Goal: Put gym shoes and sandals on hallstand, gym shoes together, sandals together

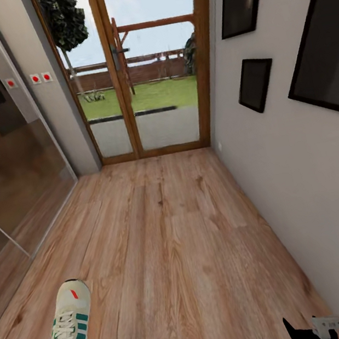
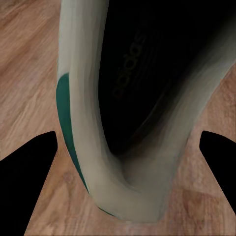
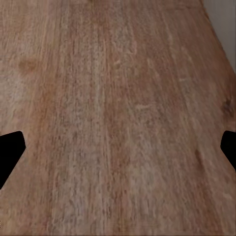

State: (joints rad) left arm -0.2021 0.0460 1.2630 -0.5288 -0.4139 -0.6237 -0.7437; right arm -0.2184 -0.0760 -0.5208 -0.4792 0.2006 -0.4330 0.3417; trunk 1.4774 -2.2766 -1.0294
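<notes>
1. I see one gym shoe (image 1: 69, 334) at my lower left: white lace-up upper, green side stripes, red-orange tongue patch, toe pointing away from me toward the glazed door.
2. In my left wrist view the gym shoe (image 2: 128, 113) shows its dark opening and pale heel wall, green stripe alongside, above the planks.
3. The corridor floor (image 1: 172, 247) is light brown wood-grain planking.
</notes>
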